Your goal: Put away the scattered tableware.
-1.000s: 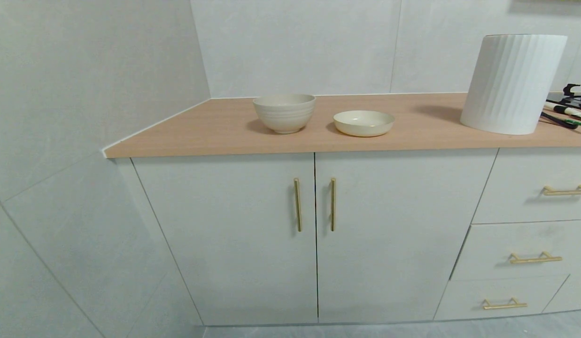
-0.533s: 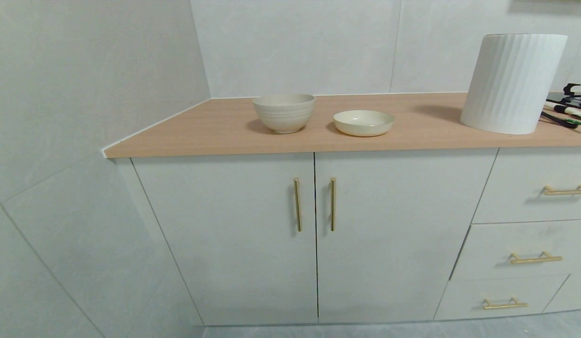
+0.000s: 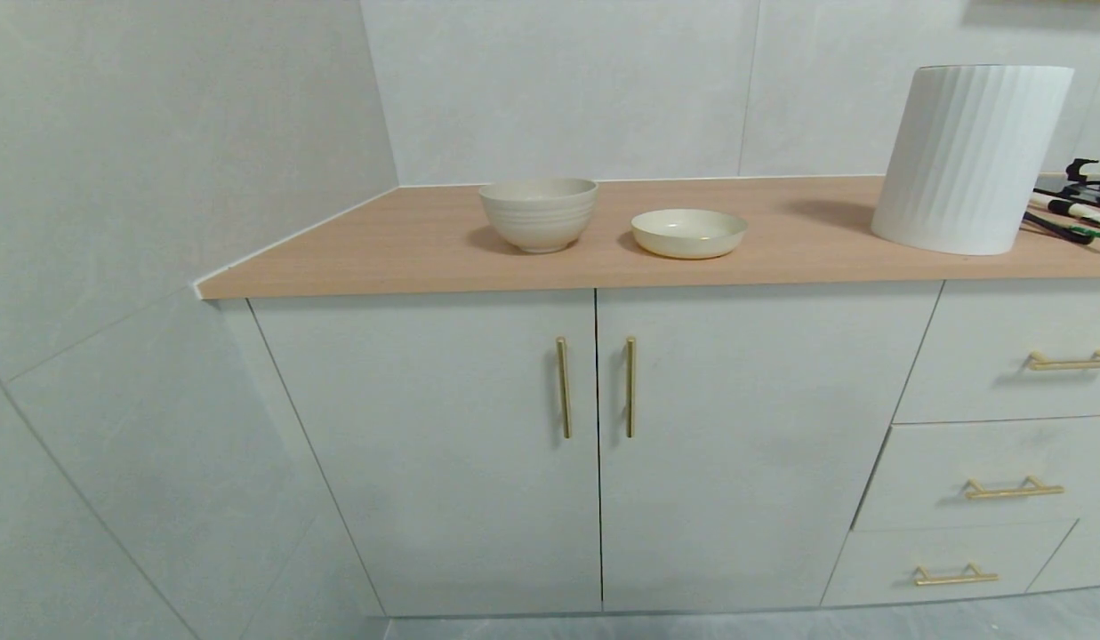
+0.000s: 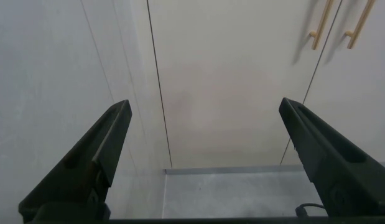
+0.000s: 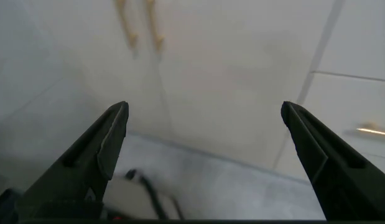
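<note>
Two claws, left gripper (image 4: 203,106) and right gripper (image 5: 203,106), spread wide, empty; bowl (image 3: 538,213), dish (image 3: 689,233) unmoved.

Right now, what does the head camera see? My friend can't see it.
A deep bowl and a shallow dish sit apart on a wooden counter above two shut cabinet doors. A white ribbed container stands to the right.

Wood-grain countertop (image 3: 407,240), glossy plate (image 3: 689,233), metal handles (image 3: 563,387)

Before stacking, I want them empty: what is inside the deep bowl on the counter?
Of the deep bowl only the far inner wall shows, bare, and nothing rises above the rim. The near wall hides its bottom.
</note>
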### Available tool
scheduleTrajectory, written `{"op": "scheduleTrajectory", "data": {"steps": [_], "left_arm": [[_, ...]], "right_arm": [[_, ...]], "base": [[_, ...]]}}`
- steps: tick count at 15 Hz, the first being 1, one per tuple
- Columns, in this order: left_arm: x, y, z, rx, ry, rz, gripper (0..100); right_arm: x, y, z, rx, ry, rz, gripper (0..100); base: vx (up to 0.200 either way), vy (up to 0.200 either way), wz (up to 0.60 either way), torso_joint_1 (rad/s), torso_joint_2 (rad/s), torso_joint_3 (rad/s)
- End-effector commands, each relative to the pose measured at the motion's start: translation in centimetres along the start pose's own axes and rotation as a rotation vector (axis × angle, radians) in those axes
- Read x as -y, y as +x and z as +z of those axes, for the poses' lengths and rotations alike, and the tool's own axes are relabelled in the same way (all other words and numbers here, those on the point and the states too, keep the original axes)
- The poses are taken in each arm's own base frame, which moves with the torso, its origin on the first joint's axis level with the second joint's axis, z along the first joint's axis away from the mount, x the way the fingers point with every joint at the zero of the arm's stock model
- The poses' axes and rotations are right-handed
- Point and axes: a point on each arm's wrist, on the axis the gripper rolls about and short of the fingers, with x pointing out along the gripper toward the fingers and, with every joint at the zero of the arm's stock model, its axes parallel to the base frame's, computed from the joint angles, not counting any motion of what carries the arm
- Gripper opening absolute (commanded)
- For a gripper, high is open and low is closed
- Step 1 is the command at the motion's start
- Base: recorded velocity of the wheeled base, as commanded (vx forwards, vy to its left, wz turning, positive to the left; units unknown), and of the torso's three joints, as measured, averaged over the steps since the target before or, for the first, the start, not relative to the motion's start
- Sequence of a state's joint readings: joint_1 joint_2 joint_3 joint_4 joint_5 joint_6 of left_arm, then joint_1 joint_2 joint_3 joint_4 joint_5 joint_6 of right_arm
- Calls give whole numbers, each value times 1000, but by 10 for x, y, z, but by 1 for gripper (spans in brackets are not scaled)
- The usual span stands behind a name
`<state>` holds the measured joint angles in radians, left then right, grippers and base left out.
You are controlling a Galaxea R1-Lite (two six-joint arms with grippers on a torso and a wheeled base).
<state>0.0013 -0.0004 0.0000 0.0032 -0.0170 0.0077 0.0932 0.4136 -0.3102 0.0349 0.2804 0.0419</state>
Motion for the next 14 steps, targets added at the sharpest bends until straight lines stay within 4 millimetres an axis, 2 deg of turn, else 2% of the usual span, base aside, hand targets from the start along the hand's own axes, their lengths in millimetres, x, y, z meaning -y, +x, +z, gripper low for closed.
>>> {"op": "scheduleTrajectory", "data": {"steps": [1,2,3,4,7,8,9,10,14], "left_arm": [[0,0,0,0,0,0,100],[0,0,0,0,0,0,100],[0,0,0,0,0,0,100],[0,0,0,0,0,0,100],[0,0,0,0,0,0,100],[0,0,0,0,0,0,100],[0,0,0,0,0,0,100],[0,0,0,0,0,0,100],[0,0,0,0,0,0,100]], "right_arm": [[5,39,25,-162,27,110,100],[4,49,29,-198,28,144,100],[4,49,29,-198,28,144,100],[1,72,37,-261,39,206,100],[-8,118,45,-315,30,297,100],[-8,120,45,-315,29,298,100],[-9,152,40,-335,31,299,100],[-9,167,37,-334,31,301,100],[-16,204,37,-335,22,326,100]], "base": [[0,0,0,0,0,0],[0,0,0,0,0,0],[0,0,0,0,0,0],[0,0,0,0,0,0],[0,0,0,0,0,0],[0,0,0,0,0,0],[0,0,0,0,0,0],[0,0,0,0,0,0],[0,0,0,0,0,0]]}}
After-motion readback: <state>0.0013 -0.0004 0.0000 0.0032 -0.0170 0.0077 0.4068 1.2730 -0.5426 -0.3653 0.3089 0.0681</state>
